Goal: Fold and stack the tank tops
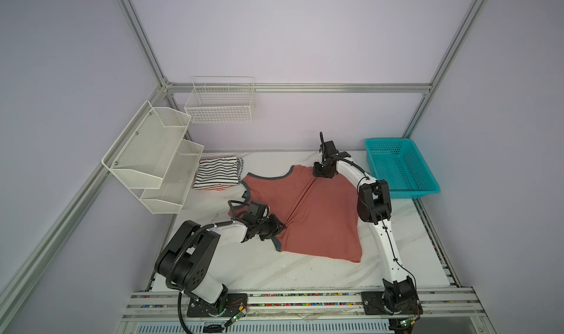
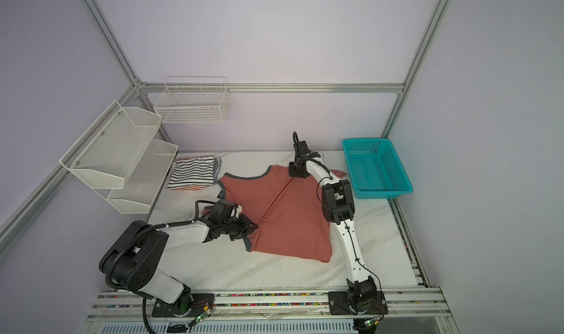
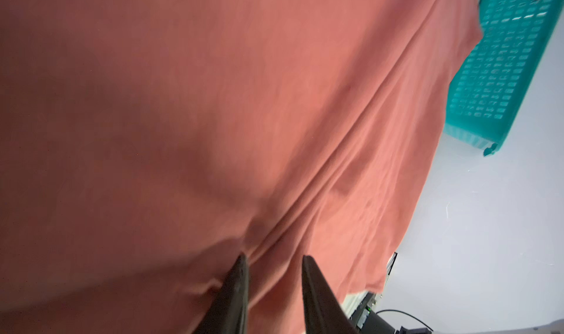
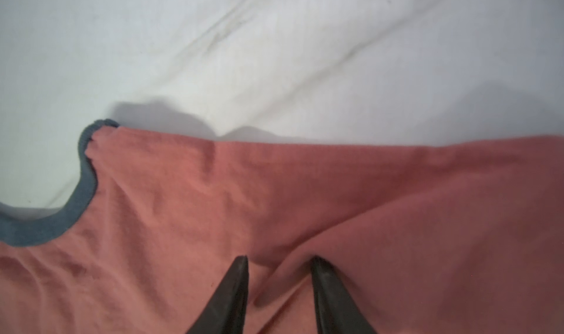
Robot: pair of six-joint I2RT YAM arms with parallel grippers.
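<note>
Our right gripper (image 1: pixel 316 178) and left gripper (image 1: pixel 282 225), jaws narrow, are each part open at the salmon-red tank top (image 1: pixel 323 222) spread just beside the turquoise basket (image 1: pixel 427 192). Its taut crease runs between them, the right gripper's end nearer the basket.

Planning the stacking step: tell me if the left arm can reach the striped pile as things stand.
Probably yes: the left gripper is opening over a fold of the red top, holding nothing. The striped pile lies uncovered, with only the wall shelf crowding one side.
</note>
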